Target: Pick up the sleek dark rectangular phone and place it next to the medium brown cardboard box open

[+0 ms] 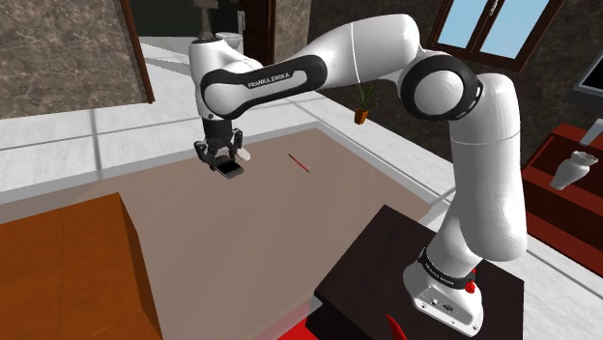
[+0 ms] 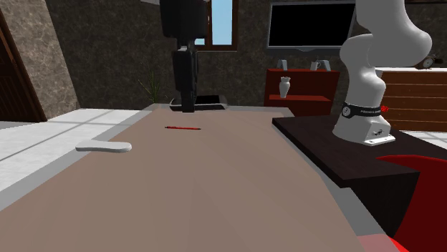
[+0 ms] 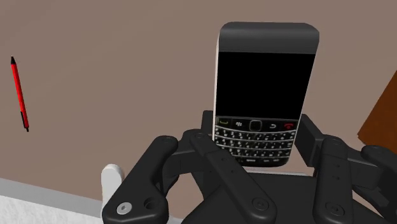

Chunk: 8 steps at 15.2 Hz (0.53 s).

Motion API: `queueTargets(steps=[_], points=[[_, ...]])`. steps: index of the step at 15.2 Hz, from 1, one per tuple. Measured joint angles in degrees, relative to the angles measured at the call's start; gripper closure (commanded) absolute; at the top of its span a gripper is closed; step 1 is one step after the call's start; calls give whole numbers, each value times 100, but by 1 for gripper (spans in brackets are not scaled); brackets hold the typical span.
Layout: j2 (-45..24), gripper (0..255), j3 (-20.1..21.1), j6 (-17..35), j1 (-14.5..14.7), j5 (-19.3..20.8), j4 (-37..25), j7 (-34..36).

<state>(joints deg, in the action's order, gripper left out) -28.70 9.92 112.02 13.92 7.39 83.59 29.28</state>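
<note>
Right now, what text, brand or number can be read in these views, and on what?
"FRANKA EMIKA": on the black forearm band of the arm, shoulder view.
Lettering on the base ring: too small to read.
Key markings on the phone, clasped in the gripper: too small to read.

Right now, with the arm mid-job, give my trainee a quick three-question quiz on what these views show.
1. True or false: the gripper is shut on the phone.
2. Which colour is the pen lying on the table? A blue, B red, C green.
3. Fill in: in the shoulder view, the brown box sits at the lower ____ corner.
Key: 1 true; 2 B; 3 left.
</note>
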Motion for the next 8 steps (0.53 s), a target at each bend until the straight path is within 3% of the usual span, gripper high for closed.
queueTargets(steps=[4, 8], points=[[-350, 255, 79, -182, 390, 94, -504, 440], [-891, 255, 126, -571, 815, 192, -1412, 823]])
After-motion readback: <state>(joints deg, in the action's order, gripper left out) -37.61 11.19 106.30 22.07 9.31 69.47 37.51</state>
